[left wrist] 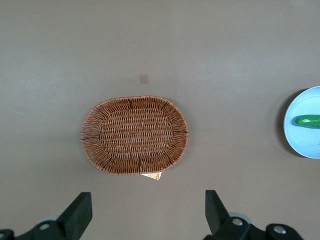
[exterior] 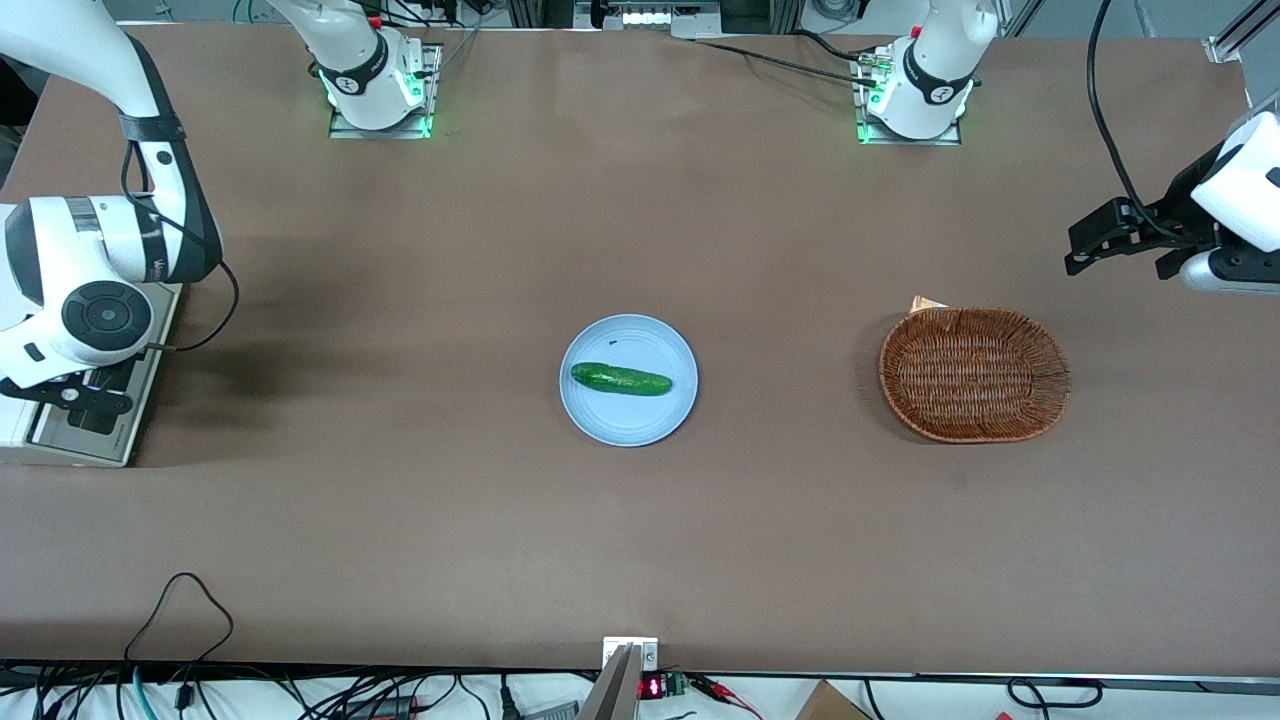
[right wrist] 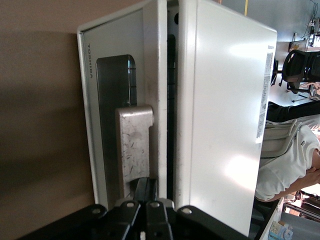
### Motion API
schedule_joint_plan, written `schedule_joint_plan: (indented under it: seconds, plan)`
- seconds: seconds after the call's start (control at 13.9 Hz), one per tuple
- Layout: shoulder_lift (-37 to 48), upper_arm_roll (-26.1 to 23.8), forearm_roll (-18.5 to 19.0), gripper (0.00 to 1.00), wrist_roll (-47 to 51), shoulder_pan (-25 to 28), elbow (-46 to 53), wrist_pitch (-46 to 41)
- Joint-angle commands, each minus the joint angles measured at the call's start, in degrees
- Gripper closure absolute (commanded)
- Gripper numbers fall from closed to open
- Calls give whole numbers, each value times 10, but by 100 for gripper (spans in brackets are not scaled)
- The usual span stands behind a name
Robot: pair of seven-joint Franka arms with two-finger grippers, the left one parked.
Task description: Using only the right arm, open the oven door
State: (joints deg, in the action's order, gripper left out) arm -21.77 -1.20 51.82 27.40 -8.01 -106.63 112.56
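Observation:
The white toaster oven (exterior: 20, 425) stands at the working arm's end of the table. Its oven door (exterior: 115, 440), a white frame with a glass window, faces the table's middle. In the right wrist view the oven door (right wrist: 100, 125) stands slightly ajar, with a dark gap between it and the white oven body (right wrist: 220, 115). The right arm (exterior: 90, 270) hangs over the oven. Its black gripper (exterior: 90, 398) is at the door. In the right wrist view the gripper (right wrist: 148, 189) has its fingers pressed together and tucked in at the end of the silver bar handle (right wrist: 134, 145).
A light blue plate (exterior: 640, 415) holding a green cucumber (exterior: 620, 379) sits mid-table. A brown wicker basket (exterior: 973, 373) lies toward the parked arm's end, with a scrap of paper (exterior: 925, 303) at its rim. Cables hang along the table's near edge.

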Motion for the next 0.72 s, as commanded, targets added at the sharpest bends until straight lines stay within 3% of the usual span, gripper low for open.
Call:
schedule_joint_plan:
  seconds: [0.0, 0.65]
  plan:
    - [-13, -2, -22, 100, 18, -5, -18, 55]
    - [-21, -2, -51, 100, 16, -5, -37, 93]
